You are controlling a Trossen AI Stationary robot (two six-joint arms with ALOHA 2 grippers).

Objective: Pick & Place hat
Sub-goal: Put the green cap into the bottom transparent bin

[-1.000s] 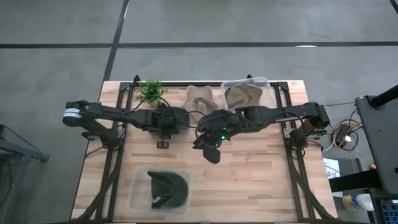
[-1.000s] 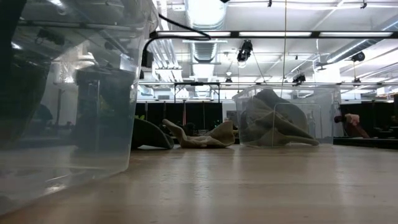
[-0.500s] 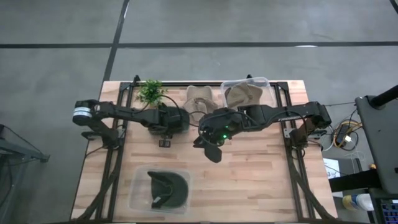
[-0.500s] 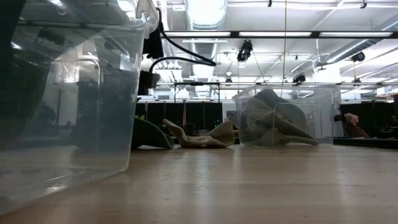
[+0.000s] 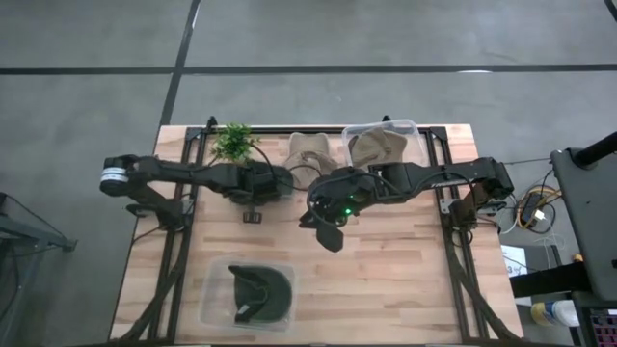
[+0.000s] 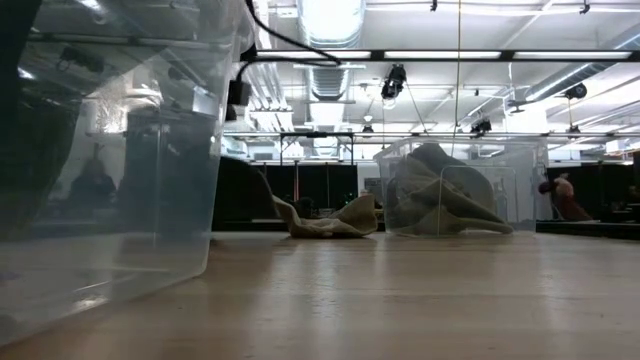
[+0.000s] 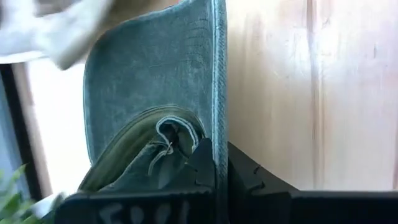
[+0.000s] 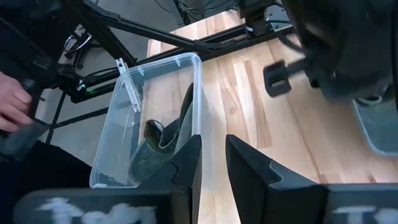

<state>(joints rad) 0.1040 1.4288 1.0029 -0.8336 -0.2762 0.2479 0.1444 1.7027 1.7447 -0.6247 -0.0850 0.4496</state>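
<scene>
A dark green hat (image 5: 272,181) (image 7: 155,81) hangs in my left gripper (image 5: 260,189) (image 7: 220,171), which is shut on it over the far middle of the table. My right gripper (image 5: 326,231) (image 8: 213,168) hovers over the table's middle with its fingers slightly apart, touching nothing. A clear bin (image 5: 214,299) (image 8: 155,112) at the near edge holds another dark green hat (image 5: 258,292). A tan hat (image 5: 308,149) (image 6: 325,222) lies on the table at the far edge. A second clear bin (image 5: 413,130) (image 6: 530,180) beside it holds a tan hat (image 5: 378,146). My left gripper pinches the dark hat's rim edge (image 7: 217,146) between its two fingers; the crown's folded cloth (image 7: 168,146) bunches against one finger (image 7: 202,165). The brim (image 7: 155,68) stretches out past the fingertips. The hat is lifted clear of the table.
A small potted plant (image 5: 232,143) stands at the far edge, left of the tan hat. Black frame rails (image 5: 178,241) run along both table sides. A person's hand (image 8: 12,106) shows beyond the table near the near bin. Bare wood (image 5: 405,280) lies right of that bin.
My left gripper has risen with the dark hat. In the low view the hat lay on the table until half a second ago; now it is off the wood. The left arm also shifted a little right and back left. The right arm kept still.
</scene>
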